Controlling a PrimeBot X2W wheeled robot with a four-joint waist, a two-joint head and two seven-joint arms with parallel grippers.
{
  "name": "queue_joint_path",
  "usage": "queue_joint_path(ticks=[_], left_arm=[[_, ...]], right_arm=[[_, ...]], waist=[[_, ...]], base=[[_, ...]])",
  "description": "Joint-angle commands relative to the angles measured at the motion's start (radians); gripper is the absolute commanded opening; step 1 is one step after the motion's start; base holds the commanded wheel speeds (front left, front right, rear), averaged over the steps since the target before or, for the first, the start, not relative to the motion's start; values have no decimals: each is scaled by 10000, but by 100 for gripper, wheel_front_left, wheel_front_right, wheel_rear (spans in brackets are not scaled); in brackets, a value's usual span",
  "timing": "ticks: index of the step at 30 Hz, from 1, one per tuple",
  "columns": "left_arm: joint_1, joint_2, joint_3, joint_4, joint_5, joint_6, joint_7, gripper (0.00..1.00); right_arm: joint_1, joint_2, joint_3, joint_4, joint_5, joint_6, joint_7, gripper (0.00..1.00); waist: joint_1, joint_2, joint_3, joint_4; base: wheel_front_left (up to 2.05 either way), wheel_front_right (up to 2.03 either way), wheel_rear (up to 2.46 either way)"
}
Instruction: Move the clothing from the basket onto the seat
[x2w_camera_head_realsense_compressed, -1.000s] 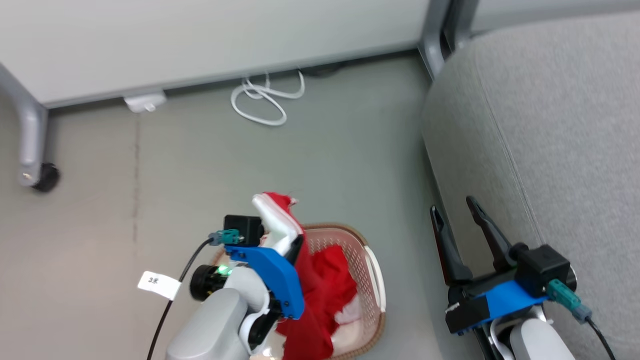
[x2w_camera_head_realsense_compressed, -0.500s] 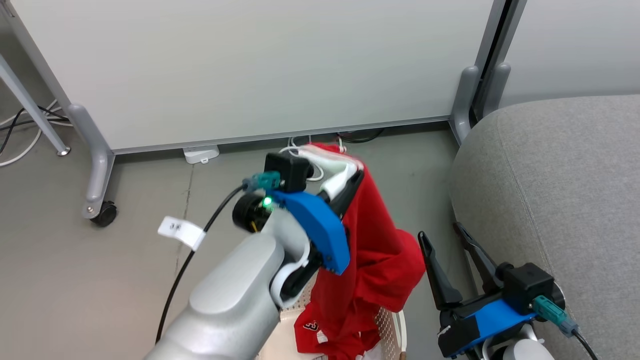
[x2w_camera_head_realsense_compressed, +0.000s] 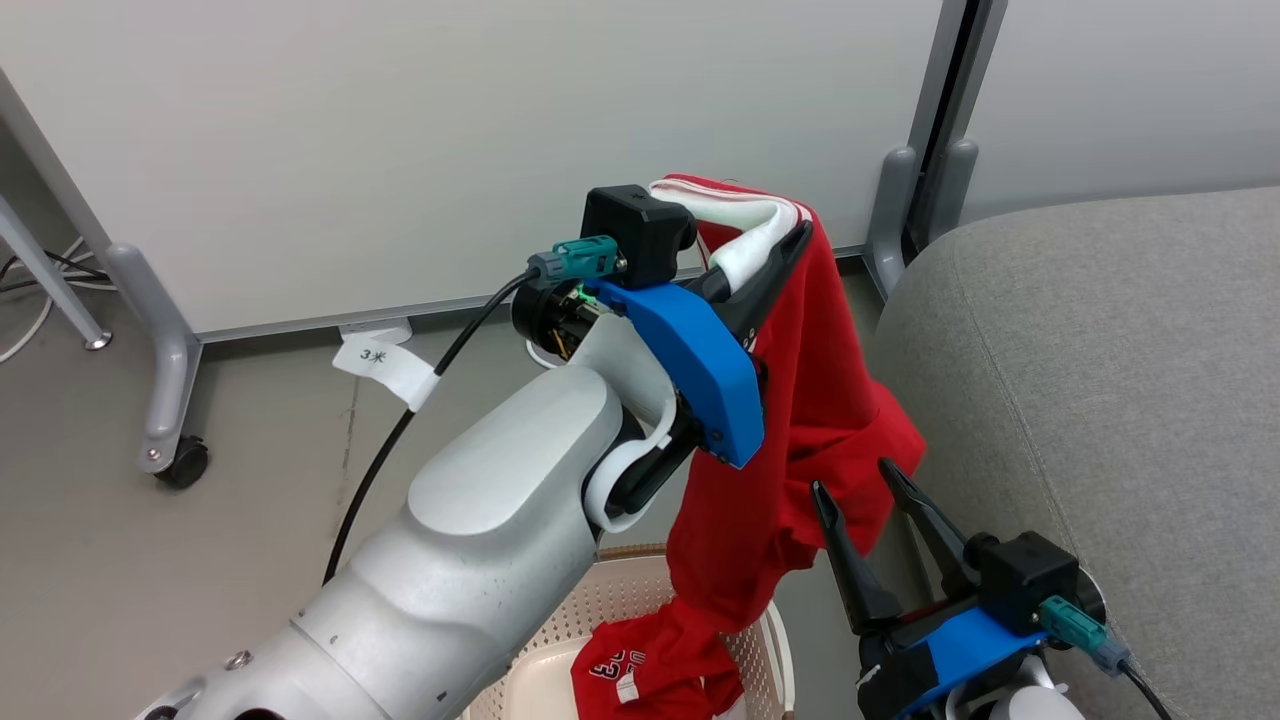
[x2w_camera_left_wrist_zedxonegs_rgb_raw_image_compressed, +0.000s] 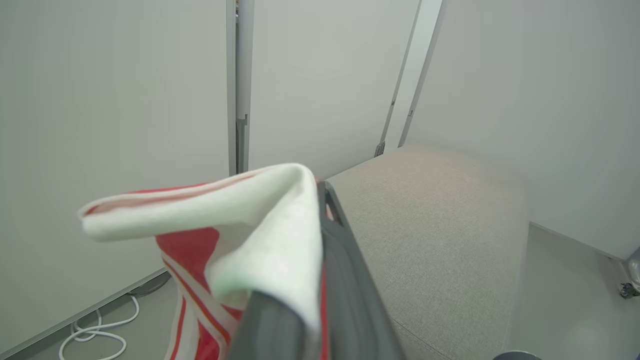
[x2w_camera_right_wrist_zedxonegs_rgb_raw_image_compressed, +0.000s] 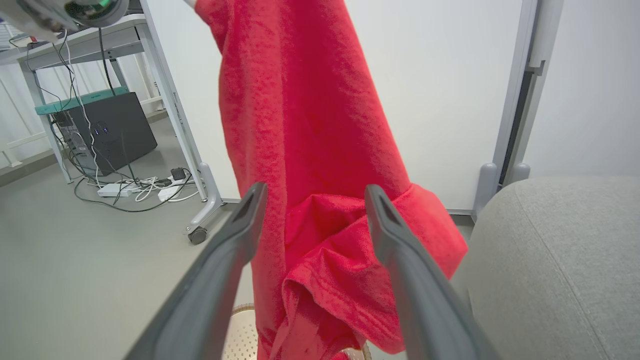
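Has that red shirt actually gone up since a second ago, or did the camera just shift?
Yes, up. It lay bunched at the basket rim; now the red shirt hangs stretched high above the basket, only its tail inside.

Left pincer (x2w_camera_left_wrist_zedxonegs_rgb_raw_image_compressed: 313, 196) tight on red-and-white clothing (x2w_camera_left_wrist_zedxonegs_rgb_raw_image_compressed: 270, 235) — grey seat (x2w_camera_left_wrist_zedxonegs_rgb_raw_image_compressed: 440, 225) beyond

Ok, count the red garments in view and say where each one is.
1, it seems. One red garment hangs from the shut left gripper, its tail reaching the basket. Its lower part, with printed digits, lies in the basket. More may be hidden underneath.
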Motion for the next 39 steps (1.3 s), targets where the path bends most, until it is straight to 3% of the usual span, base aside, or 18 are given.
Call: queue_joint_path(ticks=[1,19,39], left_arm=[[-266,1,-185,-17,-191,100,-119,0],[-995,1,-1657,293,-1501,374,-682,0],[-1477,0,-2958,317,-2384,307,-990,0]], right_arm=[[84,-34,30,13,94,5,28,100],[-359,-34,274,329,136,5,400,100],[-2922,-34,1765,3367,1055,5,895,100]], waist=[[1,0,-47,-52],[1,0,-100,-162],[1,0,-207,94]], base=[[0,0,0],[0,0,0],[0,0,0]])
